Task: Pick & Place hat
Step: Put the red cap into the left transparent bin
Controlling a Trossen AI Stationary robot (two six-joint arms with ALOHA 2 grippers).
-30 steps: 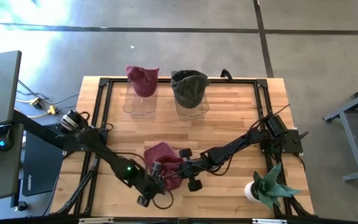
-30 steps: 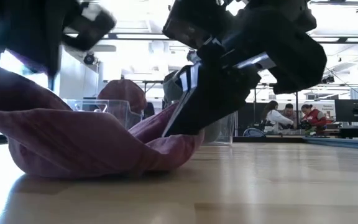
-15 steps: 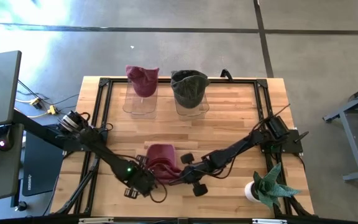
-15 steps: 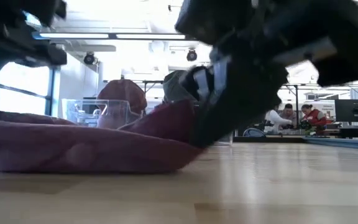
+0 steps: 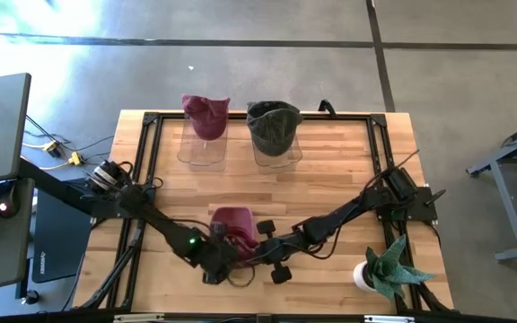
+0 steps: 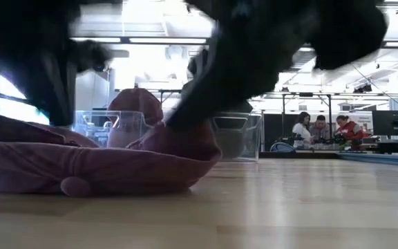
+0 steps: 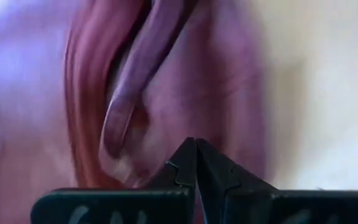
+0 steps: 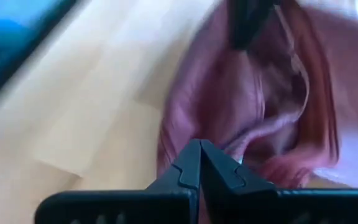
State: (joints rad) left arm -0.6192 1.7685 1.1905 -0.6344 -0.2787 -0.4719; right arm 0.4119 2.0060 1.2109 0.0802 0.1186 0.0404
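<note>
Where the light wooden table [image 5: 330, 193] nears its front edge, a crumpled maroon fabric hat [image 5: 234, 224] lies flat on the boards, with the left gripper [image 5: 220, 252] at its near-left edge, fingers pressed together on a fold of the cloth. Just to the right, the right gripper [image 5: 257, 248] meets the hat's near-right edge, its jaws likewise closed on the fabric. At the table's far side stand two clear plastic stands, a second maroon hat [image 5: 205, 116] on the left one and a dark green hat [image 5: 273, 126] on the right; a small potted green plant [image 5: 387, 269] sits at the near-right corner.

Potted plant [image 5: 386, 266] at table's [image 5: 330, 184] near right corner; people [image 6: 321, 130] seated in room behind.
</note>
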